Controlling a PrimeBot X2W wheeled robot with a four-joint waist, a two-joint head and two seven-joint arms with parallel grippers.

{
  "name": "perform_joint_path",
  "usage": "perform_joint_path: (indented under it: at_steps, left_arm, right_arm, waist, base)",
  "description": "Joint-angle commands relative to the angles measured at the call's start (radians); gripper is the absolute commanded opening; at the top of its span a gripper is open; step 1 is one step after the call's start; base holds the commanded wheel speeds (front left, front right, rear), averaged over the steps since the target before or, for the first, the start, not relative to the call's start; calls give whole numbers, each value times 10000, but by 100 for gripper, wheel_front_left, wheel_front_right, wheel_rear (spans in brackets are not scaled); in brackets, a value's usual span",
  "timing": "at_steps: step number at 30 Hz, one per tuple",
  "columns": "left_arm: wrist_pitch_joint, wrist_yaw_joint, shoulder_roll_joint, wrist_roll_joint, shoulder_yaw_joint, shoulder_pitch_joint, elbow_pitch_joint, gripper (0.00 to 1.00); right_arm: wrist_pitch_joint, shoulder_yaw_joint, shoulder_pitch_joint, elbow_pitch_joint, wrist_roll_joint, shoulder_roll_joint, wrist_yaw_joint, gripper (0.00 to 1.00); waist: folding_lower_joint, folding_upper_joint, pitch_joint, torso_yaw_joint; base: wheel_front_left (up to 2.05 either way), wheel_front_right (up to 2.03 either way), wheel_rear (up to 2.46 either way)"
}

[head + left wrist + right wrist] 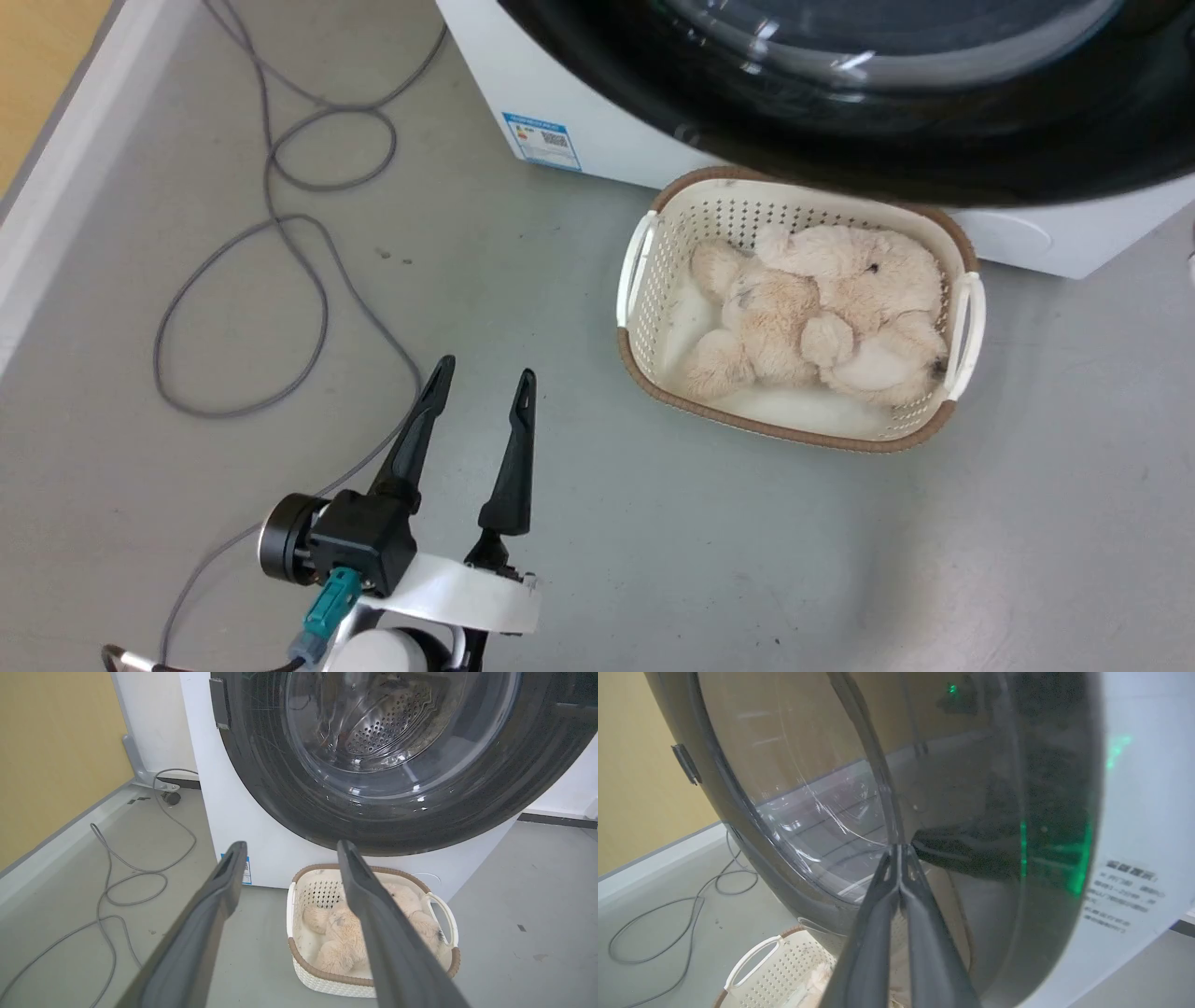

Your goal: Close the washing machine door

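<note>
Two tools: left tool spread apart over grey floor, right tool pinched together against the round black glass washing machine door; white plush-filled basket sits below.

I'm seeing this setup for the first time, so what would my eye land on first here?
The glossy black washing machine door with its clear glass bowl spans the top of the left wrist view. Below it, a white basket holds a beige plush toy. The right gripper, jaws shut, meets the door's glass.
</note>
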Motion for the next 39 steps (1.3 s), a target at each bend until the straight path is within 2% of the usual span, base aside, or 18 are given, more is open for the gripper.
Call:
perform_joint_path:
  at_steps: [1,11,18,23,29,33,39]
  left_arm:
    - [-43,-19,-14,48,-8,-174,0,100]
    - [-43,300,-18,5,-192,-279,1,100]
    - [-43,324,-19,28,-101,-158,142,100]
    - [-43,275,-19,180,40,-7,366,100]
    - [-43,165,-19,252,330,363,671,100]
    - [-43,91,28,278,544,641,854,100]
    - [-43,59,60,289,807,993,1067,100]
  right_arm:
    - [26,-26,-258,138,71,-138,-17,0]
    - [303,190,-1954,1947,338,-412,-17,0]
    - [-342,594,-1816,2550,607,-231,-17,0]
    - [-1012,1117,-906,2561,907,57,-17,0]
    - [-1737,1729,629,1861,1037,229,-17,0]
    - [-1998,1592,1791,1152,943,446,-17,0]
    - [-2129,649,3819,-97,355,1019,-17,0]
  waist:
    - [-1,-1,33,35]
    - [-1,-1,132,105]
    - [-1,-1,-445,-108]
    - [-1,-1,-1273,-424]
    - [-1,-1,-2358,-930]
    - [-1,-1,-2945,-1275]
    - [-1,-1,-3557,-1727]
  base:
    - [0,0,0]
    - [0,0,0]
    - [0,0,0]
    - [0,0,0]
    - [0,0,0]
    - [0,0,0]
    - [0,0,0]
